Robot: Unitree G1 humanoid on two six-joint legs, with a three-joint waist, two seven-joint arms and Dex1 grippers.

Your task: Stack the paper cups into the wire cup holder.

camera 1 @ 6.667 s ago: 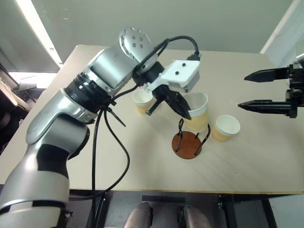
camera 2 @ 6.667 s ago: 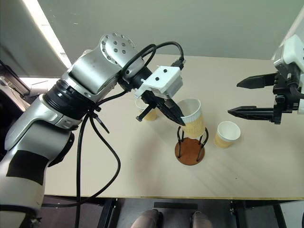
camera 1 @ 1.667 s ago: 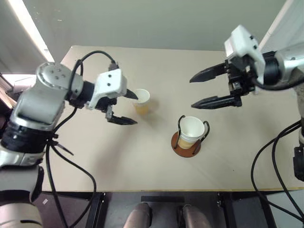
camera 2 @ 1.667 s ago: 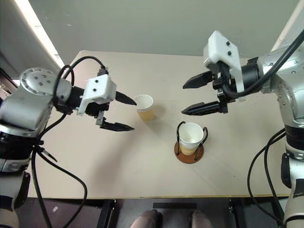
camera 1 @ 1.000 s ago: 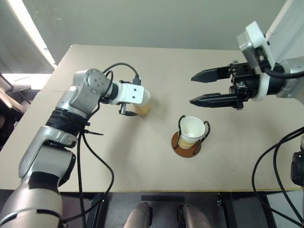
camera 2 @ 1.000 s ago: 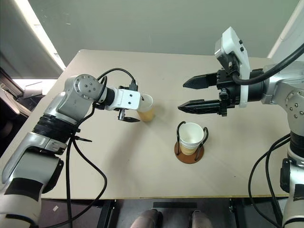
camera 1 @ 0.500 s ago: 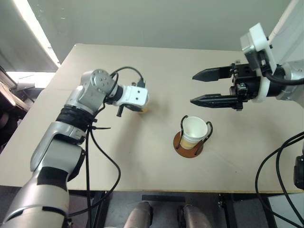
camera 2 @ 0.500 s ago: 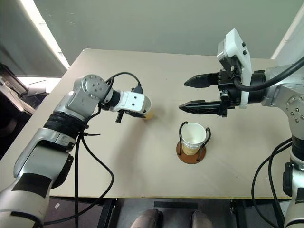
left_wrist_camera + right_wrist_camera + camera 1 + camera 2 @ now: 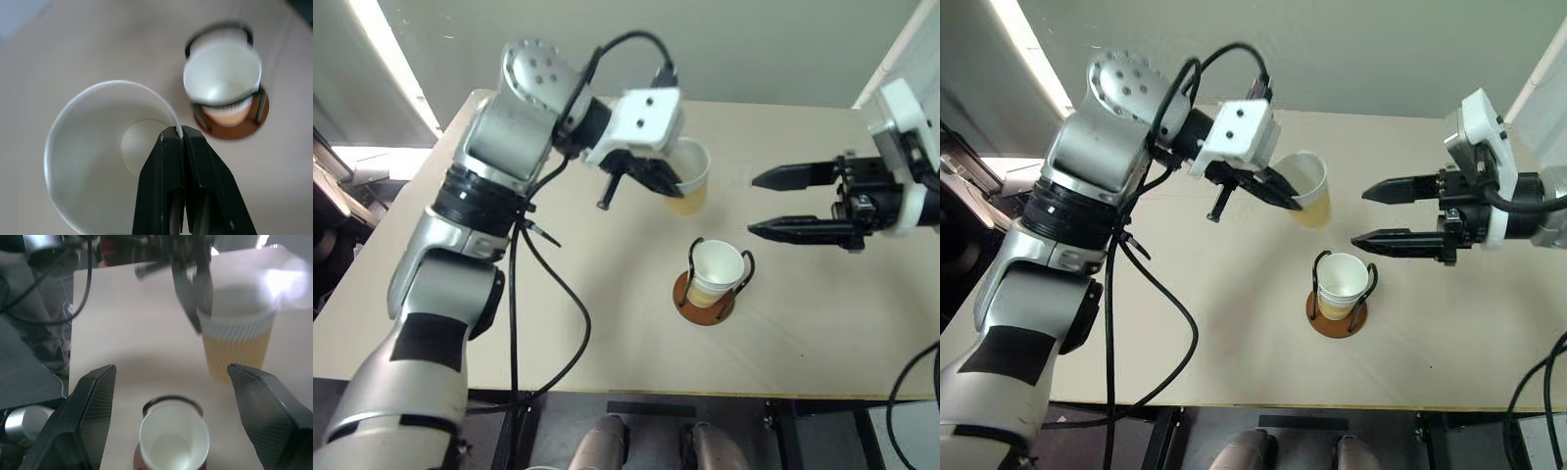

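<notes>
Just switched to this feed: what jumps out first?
The left gripper is pinching the rim of a paper cup and holding it in the air above the table. Below and to its right, the wire holder already contains cups. The right gripper is open beside it.

A pale beige tabletop (image 9: 607, 333) with a plain, matte surface fills the middle of the scene, its near edge running straight across. Under that edge dark metal table legs (image 9: 521, 431) stand on a grey floor (image 9: 1489, 441). Beyond the far edge rises a flat grey-green wall (image 9: 773, 49). At far left a long bright strip of light (image 9: 386, 59) runs diagonally, with glare below it. At far right a pale slanted panel (image 9: 1538, 69) leans against the wall.
</notes>
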